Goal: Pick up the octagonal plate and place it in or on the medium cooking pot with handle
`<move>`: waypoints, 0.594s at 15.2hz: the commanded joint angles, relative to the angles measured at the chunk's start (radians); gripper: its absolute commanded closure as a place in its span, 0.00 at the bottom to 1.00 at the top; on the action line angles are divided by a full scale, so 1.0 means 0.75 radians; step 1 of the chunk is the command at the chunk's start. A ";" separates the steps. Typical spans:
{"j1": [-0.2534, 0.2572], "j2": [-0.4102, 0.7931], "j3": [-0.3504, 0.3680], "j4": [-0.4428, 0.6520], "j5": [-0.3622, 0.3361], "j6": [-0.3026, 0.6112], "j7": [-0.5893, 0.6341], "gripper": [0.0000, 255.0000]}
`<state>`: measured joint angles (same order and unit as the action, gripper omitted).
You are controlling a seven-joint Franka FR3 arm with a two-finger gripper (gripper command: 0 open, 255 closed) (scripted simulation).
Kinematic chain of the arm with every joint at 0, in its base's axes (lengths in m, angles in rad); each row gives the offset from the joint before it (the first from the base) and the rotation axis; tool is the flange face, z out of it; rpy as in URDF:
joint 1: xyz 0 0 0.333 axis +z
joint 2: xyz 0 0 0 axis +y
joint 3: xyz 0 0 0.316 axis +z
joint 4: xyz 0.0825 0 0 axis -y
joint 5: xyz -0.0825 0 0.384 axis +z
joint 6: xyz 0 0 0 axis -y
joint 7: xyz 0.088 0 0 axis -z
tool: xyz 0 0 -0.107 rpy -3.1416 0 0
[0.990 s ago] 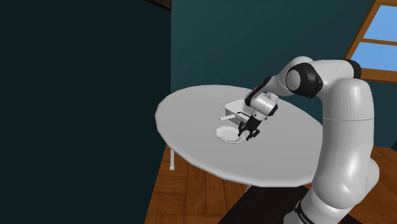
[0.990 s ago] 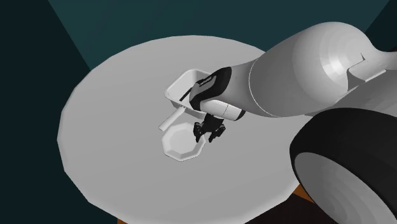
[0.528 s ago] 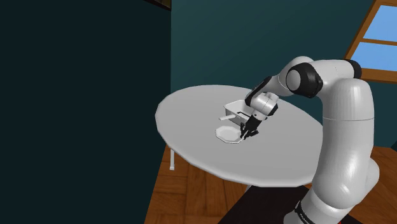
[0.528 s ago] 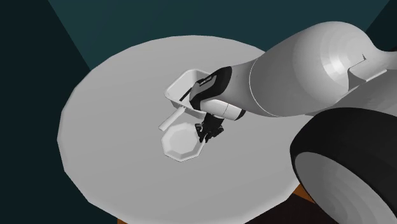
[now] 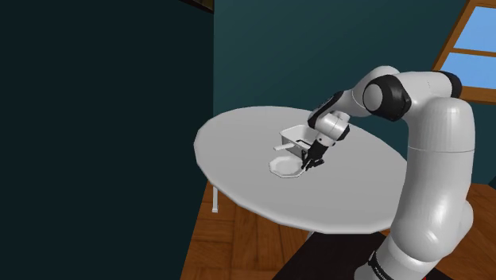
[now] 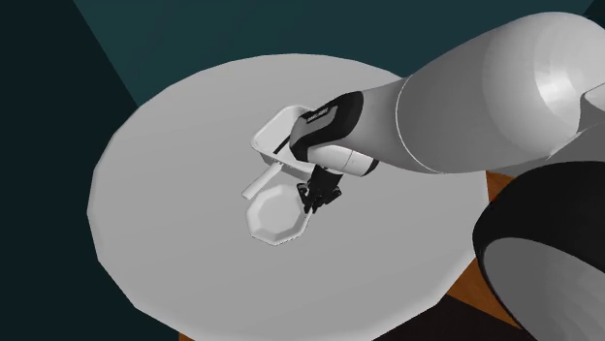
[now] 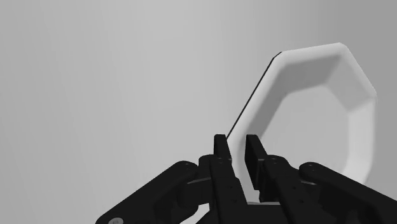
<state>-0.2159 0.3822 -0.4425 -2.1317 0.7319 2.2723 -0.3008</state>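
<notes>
A white octagonal plate [image 5: 284, 166] [image 6: 272, 218] lies on the round grey table [image 5: 238, 135] [image 6: 175, 145], just in front of the pale cooking pot [image 5: 296, 136] [image 6: 280, 135]. The pot's straight handle [image 6: 258, 182] points past the plate. My black gripper [image 5: 305, 165] [image 6: 308, 204] reaches down at the plate's edge nearest the arm. In the wrist view the gripper [image 7: 236, 149] is shut on the plate's rim, one finger on each side, and the plate [image 7: 318, 108] stands out beyond the fingers. The arm covers part of the pot.
The table's rim drops off to a wooden floor [image 5: 230, 246] at the shoulder view's lower left. A table leg [image 5: 216, 199] shows under the edge. Dark teal walls stand behind, with a window [image 5: 477, 48] at the upper right.
The fingers, apart over the plate's edge a second ago, have closed onto its rim. The arm's upper links have shifted slightly; the plate has barely moved.
</notes>
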 commanded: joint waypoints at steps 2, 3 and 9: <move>0.013 -0.048 -0.019 -0.005 -0.042 -0.029 0.038 1.00; 0.017 -0.062 -0.024 -0.006 -0.056 -0.038 0.050 1.00; 0.036 -0.147 -0.053 0.000 -0.133 -0.098 0.123 1.00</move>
<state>-0.1901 0.2798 -0.4788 -2.1362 0.6413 2.2081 -0.2175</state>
